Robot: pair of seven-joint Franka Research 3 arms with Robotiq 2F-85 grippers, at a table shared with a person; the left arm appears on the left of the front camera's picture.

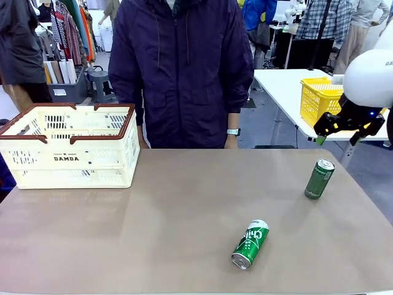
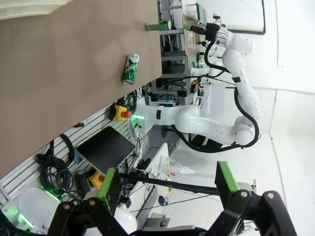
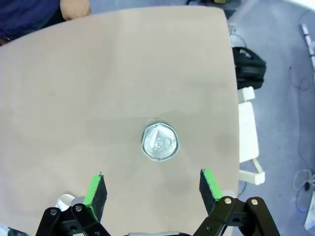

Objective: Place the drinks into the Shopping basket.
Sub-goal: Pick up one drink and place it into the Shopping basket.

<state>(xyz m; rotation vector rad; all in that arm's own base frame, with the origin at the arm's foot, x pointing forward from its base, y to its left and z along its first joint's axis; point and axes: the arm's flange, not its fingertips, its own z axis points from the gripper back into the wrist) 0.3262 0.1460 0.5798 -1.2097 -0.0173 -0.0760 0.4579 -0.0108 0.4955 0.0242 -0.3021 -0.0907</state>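
One green drink can stands upright near the table's right edge. Its silver top sits straight below my right gripper, between the lines of the two green pads. My right gripper hangs open well above and slightly right of that can. A second green can lies on its side near the front edge and also appears in the left wrist view. The cream Shopping basket with a brown rim stands at the far left. My left gripper is open, off the table, holding nothing.
A person in a dark jacket stands at the far side, one hand at the table's edge. A yellow mesh basket sits on another table behind my right arm. The brown tabletop between basket and cans is bare.
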